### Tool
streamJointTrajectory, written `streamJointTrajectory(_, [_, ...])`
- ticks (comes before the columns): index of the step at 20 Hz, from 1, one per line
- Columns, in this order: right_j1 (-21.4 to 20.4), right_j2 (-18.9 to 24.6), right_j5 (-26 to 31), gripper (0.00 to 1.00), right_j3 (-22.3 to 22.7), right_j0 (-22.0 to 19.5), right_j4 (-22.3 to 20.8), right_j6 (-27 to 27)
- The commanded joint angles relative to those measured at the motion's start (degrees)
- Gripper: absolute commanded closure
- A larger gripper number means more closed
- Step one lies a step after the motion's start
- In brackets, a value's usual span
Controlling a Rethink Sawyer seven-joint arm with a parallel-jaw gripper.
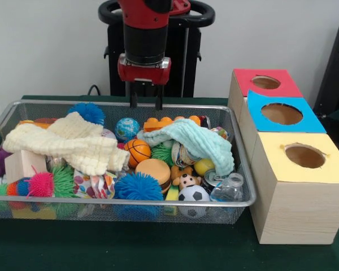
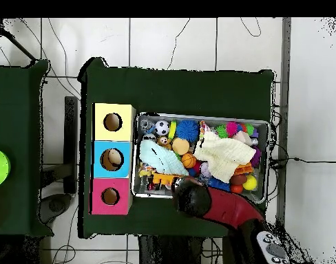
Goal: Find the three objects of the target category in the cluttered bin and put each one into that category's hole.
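The silver wire-mesh basket (image 1: pixel 130 202) (image 2: pixel 202 119) is full of toys and cloths. A small brown-and-white animal figure (image 1: pixel 186 180) (image 2: pixel 162 141) lies near the basket's front right, just behind a soccer ball (image 1: pixel 193 195). A yellow rounded thing (image 1: pixel 203 166) sits beside it, half under a mint cloth (image 1: pixel 199 141); I cannot tell whether it is the duck. My gripper (image 1: pixel 146 103) hangs open and empty over the basket's far rim, above an orange toy (image 1: pixel 158 123). In the overhead view the arm (image 2: pixel 198 199) hides the gripper.
Three wooden boxes with round holes stand beside the basket: red top (image 1: pixel 265 83) (image 2: pixel 110 196), blue top (image 1: pixel 281 113) (image 2: pixel 112 159), yellow top (image 1: pixel 304 156) (image 2: pixel 113 122). A cream knitted cloth (image 1: pixel 73 142) covers the basket's left part. Spiky balls, a basketball (image 1: pixel 137 151) and a bottle (image 1: pixel 229 189) lie around.
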Motion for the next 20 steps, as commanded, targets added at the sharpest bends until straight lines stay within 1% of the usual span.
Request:
streamJointTrajectory(1, [3.33, 7.73, 3.5, 0.0, -8.25, -4.1, -4.38, -3.75])
streamJointTrajectory(5, [3.19, 8.53, 6.23, 0.0, -9.85, -4.65, -5.53, -4.23])
streamJointTrajectory(8, [3.34, 9.25, 9.69, 0.0, -10.95, -4.94, -5.53, -4.48])
streamJointTrajectory(12, [3.34, 9.88, 10.87, 0.0, -11.46, -5.38, -6.02, -4.33])
streamJointTrajectory(17, [4.85, 9.88, 12.59, 0.0, -14.38, -4.86, -6.17, -3.66])
streamJointTrajectory(20, [4.61, 9.85, 14.83, 0.0, -15.68, -4.4, -5.73, -3.26])
